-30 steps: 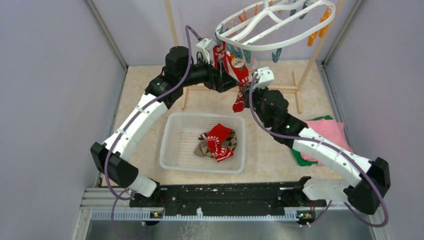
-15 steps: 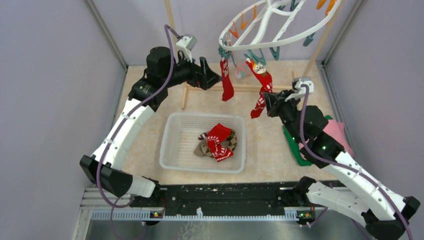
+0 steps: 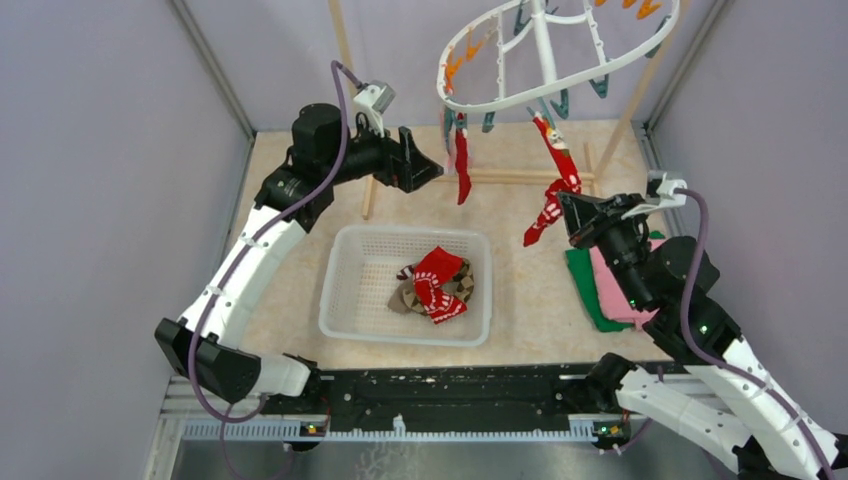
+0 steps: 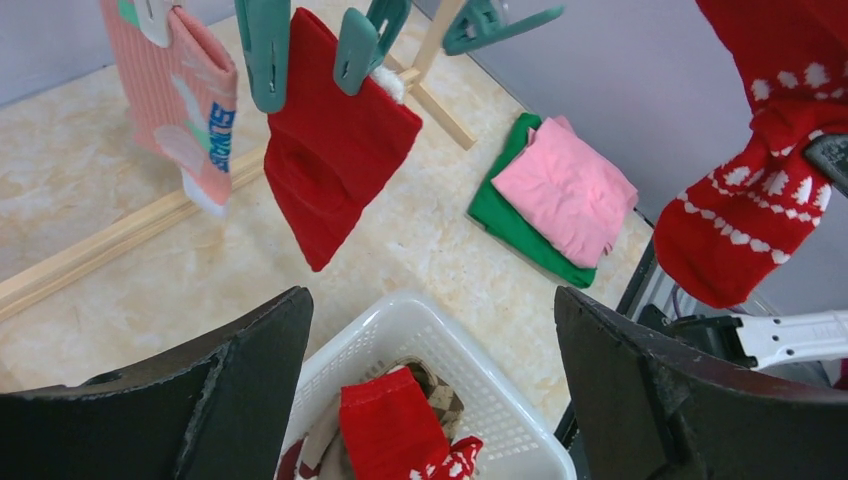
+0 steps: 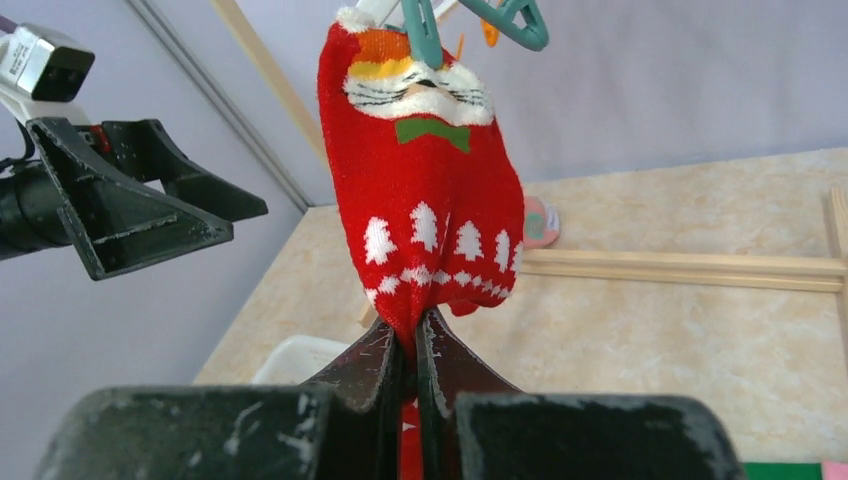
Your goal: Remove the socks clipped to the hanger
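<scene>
The white hanger [image 3: 590, 80] hangs tilted at the top of the top view. A red sock with white patterns [image 3: 556, 190] hangs from a teal clip [image 5: 425, 30]. My right gripper [image 3: 572, 205] is shut on its lower part [image 5: 430, 220] and holds it taut toward the right. The pinch shows in the right wrist view [image 5: 408, 345]. A plain red sock [image 3: 461, 165] hangs clipped at the left [image 4: 330, 170], and a pink sock with a teal patch [image 4: 185, 100] hangs beside it. My left gripper [image 3: 425, 168] is open and empty [image 4: 430, 300], just left of the plain red sock.
A white mesh basket [image 3: 340, 300] stands below with a red patterned sock [image 3: 438, 280] and a brown argyle sock [image 3: 405, 300] in it. Folded pink and green cloths [image 3: 600, 290] lie at the right. The wooden rack's base bar [image 3: 500, 178] runs across the back.
My right gripper has moved up, toward the front and to the right with the patterned sock, pulling it taut. My left gripper has drawn away to the left and is open. The hanger has swung and tilted.
</scene>
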